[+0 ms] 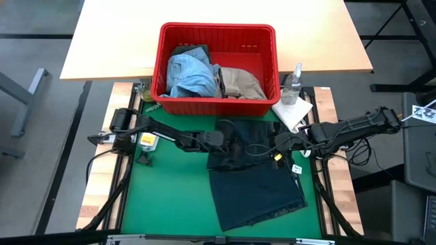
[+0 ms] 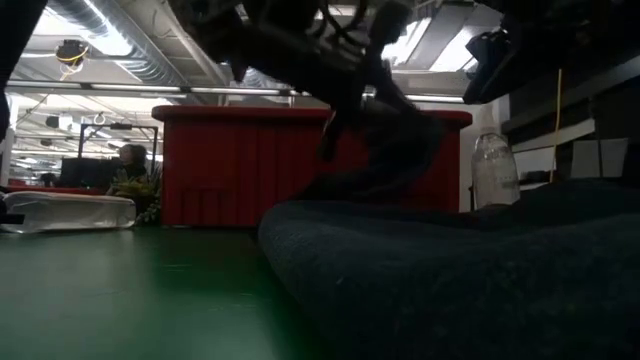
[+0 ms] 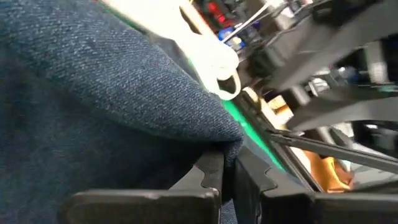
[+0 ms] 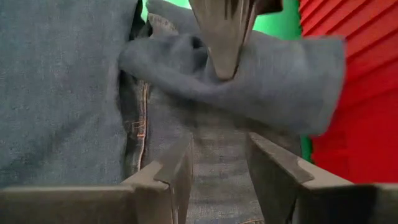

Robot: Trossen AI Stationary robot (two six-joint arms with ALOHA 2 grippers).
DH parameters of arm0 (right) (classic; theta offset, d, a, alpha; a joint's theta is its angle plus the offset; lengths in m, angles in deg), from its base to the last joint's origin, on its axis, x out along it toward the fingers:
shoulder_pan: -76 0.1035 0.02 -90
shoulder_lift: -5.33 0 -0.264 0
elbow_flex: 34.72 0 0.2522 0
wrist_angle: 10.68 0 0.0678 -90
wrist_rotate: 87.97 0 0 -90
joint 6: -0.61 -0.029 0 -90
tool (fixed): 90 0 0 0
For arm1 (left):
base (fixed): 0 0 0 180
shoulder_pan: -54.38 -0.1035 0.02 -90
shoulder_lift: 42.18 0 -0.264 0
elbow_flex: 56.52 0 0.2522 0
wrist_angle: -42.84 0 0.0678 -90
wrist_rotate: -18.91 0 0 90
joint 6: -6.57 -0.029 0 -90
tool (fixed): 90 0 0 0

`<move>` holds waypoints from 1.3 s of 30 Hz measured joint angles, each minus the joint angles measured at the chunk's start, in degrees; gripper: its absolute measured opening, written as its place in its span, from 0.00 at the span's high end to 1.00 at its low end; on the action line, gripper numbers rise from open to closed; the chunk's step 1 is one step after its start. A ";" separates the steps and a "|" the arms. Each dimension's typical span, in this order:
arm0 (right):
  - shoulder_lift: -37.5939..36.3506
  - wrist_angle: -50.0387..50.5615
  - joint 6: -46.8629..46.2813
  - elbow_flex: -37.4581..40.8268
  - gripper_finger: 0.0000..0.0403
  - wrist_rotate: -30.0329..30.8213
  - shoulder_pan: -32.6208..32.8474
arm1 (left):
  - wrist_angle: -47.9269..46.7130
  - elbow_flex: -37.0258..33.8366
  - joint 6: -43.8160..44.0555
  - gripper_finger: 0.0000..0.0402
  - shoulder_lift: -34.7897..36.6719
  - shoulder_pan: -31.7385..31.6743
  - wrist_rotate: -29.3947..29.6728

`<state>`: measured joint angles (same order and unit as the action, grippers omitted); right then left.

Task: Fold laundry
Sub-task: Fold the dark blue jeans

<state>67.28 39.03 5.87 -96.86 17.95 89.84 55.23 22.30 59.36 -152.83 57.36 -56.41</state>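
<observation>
On the green mat of the worktop (image 1: 163, 197), the dark navy jeans (image 1: 255, 184) lie spread just in front of the red basket (image 1: 218, 34), with the waist end bunched near the basket and the legs running toward the front edge. The basket holds the light blue denim (image 1: 191, 73) and the beige khaki piece (image 1: 240, 83).

Step in hand, as judged: lifting a fold of the waist end to lay it over. To do this well, keep the pinched edge taut between both arms, raise it clear of the lower layer, and carry it straight across so the fold line stays square and no wrinkle is trapped.

Left end effector (image 1: 221, 139): positioned at the left side of the bunched waist. The left wrist view shows its fingers (image 3: 211, 180) pressed together on a fold of the jeans fabric.

Right end effector (image 1: 279, 143): positioned at the right side of the waist, near the other arm. The right wrist view shows its fingers (image 4: 177, 165) standing apart over the denim, clamping nothing; the raised fold hangs just ahead of them from the left end effector.
</observation>
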 joint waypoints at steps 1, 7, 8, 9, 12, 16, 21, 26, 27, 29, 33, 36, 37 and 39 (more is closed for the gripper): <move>0.00 0.05 0.00 0.00 0.63 0.00 0.00 | -0.05 0.00 0.85 0.97 -0.40 -0.45 -0.96; 0.00 0.04 0.00 0.00 0.63 -0.02 0.00 | 0.15 0.04 4.16 0.97 -1.64 -3.06 -4.81; 0.00 0.04 0.00 0.00 0.63 -0.02 0.00 | 0.14 0.04 4.18 0.97 -1.68 -3.28 -5.10; 0.00 0.04 0.00 0.00 0.63 -0.02 0.00 | 0.20 0.04 4.14 0.97 -1.68 -3.40 -5.17; 0.00 0.03 -0.02 0.00 0.63 -0.02 0.00 | 0.90 0.04 3.58 0.97 -1.64 -3.41 -4.51; 0.00 0.02 0.00 0.00 0.63 -0.02 0.00 | 1.85 0.04 2.59 0.97 -1.64 -3.36 -4.05; 0.00 0.02 -0.02 0.00 0.63 -0.03 0.00 | 1.94 0.04 2.16 0.94 -1.64 -3.47 -3.53; 0.00 0.02 -0.02 0.00 0.63 -0.04 0.00 | 2.43 0.04 1.42 0.83 -1.64 -3.61 -3.29; 0.00 0.02 -0.02 0.00 0.63 -0.04 0.00 | 3.07 0.04 0.70 0.81 -1.64 -3.62 -3.29; 0.00 0.02 -0.02 0.00 0.63 -0.04 0.00 | 4.79 0.04 -0.85 0.76 -1.62 -3.69 -3.29; 0.00 0.02 -0.13 0.00 0.63 -0.04 0.00 | 9.89 0.04 -7.90 0.71 -1.60 -3.73 -3.49; 0.00 0.02 -2.31 0.00 0.63 -0.07 0.00 | 12.46 0.04 -17.44 0.69 -1.22 -3.73 -6.74; 0.00 0.03 -3.47 0.00 0.63 -0.08 0.00 | 12.90 0.04 -21.20 0.69 -1.07 -3.73 -8.14; 0.00 0.21 -5.28 0.00 0.63 -0.18 0.00 | 12.94 0.04 -27.66 0.69 -0.39 -3.71 -10.32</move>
<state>67.28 39.24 0.59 -96.86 17.78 89.84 68.16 22.34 31.70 -153.22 53.65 -66.73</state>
